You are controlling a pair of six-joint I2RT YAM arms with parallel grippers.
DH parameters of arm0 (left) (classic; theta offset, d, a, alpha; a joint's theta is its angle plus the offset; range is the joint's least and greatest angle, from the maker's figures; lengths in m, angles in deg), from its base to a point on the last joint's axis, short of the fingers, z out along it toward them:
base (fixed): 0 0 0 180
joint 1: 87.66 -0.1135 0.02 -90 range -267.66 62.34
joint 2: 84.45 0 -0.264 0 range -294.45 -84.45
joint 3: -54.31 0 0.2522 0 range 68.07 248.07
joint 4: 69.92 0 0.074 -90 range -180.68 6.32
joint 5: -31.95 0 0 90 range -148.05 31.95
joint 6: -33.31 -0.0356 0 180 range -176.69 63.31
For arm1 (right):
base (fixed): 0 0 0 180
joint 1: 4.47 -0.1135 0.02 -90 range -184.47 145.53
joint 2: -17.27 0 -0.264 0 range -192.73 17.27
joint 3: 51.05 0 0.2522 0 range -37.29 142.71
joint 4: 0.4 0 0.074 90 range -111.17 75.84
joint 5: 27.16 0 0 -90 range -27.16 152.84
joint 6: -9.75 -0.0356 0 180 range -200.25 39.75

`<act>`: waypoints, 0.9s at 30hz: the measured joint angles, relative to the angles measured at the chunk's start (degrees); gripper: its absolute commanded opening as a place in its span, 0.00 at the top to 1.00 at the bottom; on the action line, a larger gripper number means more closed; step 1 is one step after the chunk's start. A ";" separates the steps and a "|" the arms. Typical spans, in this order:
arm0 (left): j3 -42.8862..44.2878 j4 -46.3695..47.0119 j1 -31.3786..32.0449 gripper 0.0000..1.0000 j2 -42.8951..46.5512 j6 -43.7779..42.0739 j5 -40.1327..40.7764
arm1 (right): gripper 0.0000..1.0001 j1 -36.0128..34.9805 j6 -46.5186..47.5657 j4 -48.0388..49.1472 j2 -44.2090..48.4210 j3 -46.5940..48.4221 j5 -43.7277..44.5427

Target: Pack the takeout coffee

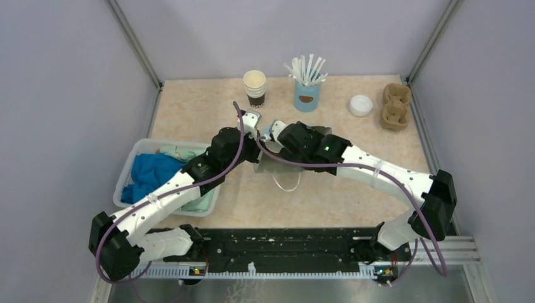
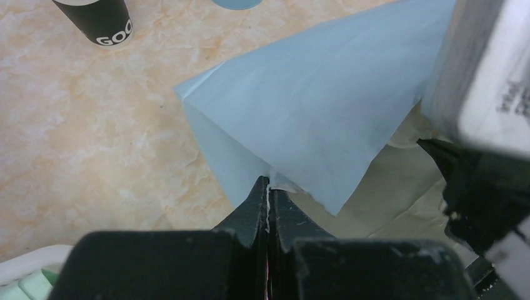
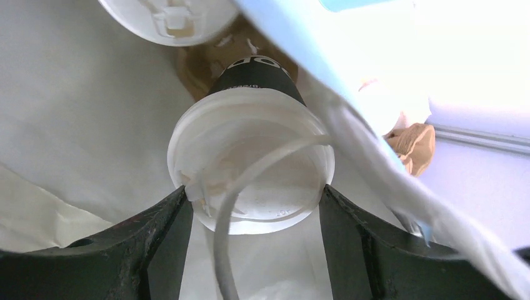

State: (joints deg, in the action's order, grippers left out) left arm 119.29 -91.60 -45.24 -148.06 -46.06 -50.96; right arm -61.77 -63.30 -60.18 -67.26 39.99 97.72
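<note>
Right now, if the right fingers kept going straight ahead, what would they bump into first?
The right fingers hold the takeout coffee inside the white paper bag. Going on, its base would probably meet the brown piece below it first; depth is unclear.

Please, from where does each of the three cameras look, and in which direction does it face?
Top external: above and behind the bases, facing down onto the table; shows the left arm and right arm.
Left wrist: on the left arm, facing along the left gripper, shut on the paper bag edge.
Right wrist: facing down into the bag; the right gripper grips the takeout coffee by its lid.
Shared: both wrist views show the bag.
</note>
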 measured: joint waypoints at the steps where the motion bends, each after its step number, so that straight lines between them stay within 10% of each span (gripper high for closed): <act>1: -0.13 0.00 0.00 1.00 0.15 0.17 -0.17 | 0.53 0.44 0.26 0.20 0.00 0.00 -0.02; 27: -0.22 -0.11 -0.11 1.00 0.13 1.22 -3.34 | 0.55 6.36 8.22 22.43 0.04 -10.36 -6.29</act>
State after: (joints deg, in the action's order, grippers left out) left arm 119.07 -91.71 -45.35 -147.93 -44.83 -54.30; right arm -55.41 -55.08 -37.76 -67.22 29.63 91.42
